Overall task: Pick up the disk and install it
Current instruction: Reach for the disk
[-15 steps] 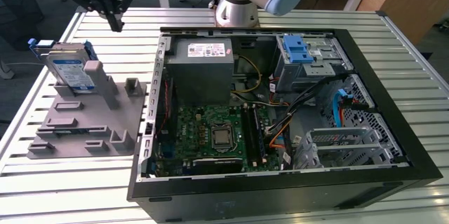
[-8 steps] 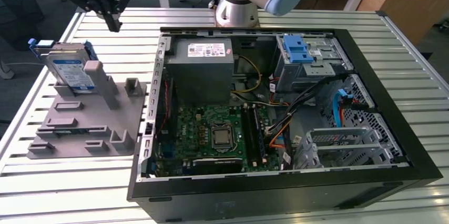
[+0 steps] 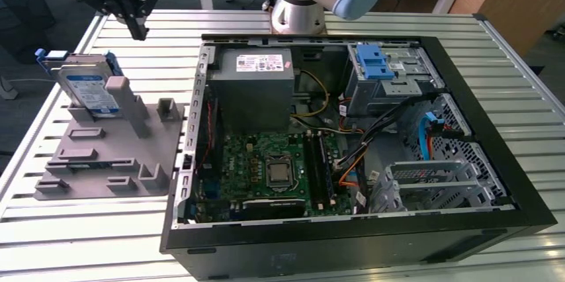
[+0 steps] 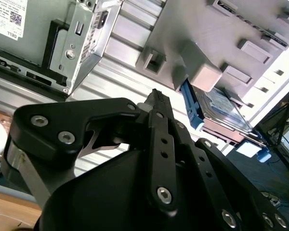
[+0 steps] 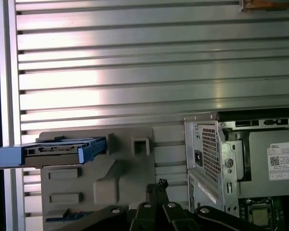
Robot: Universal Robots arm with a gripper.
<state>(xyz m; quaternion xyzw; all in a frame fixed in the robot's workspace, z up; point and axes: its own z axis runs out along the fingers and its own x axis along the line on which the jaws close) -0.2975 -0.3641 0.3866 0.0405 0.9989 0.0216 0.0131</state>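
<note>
**One disk parked in holder, gripper shut and empty nearby**

Far on the exterior view's left, the disk (image 3: 88, 89) stands on edge in a slot of the grey holder (image 3: 106, 159), label outward, blue rails along its edges. Not picked yet.

Slightly right and higher, the gripper (image 3: 137, 30) hangs in the air. Its fingers are pressed together with nothing between them, and it is apart from the disk.

Further right, an open computer case (image 3: 353, 245) lies on the slatted table (image 3: 88, 242). Inside it are a grey power supply box (image 3: 256, 96), then the motherboard (image 3: 264, 169), then a drive cage (image 3: 397, 77) with a blue latch.

Pick step, my read:
- Spread the fingers wider than the disk's thickness first.
- Centre over its top edge and come straight down.
- Clamp the flat faces, not the blue rails.
- Lift straight up, so the disk doesn't bind in the slot or drag the holder.

Count: 1 disk, 1 gripper, 1 holder, 1 case, 1 power supply box, 1 motherboard, 1 drive cage.
</note>
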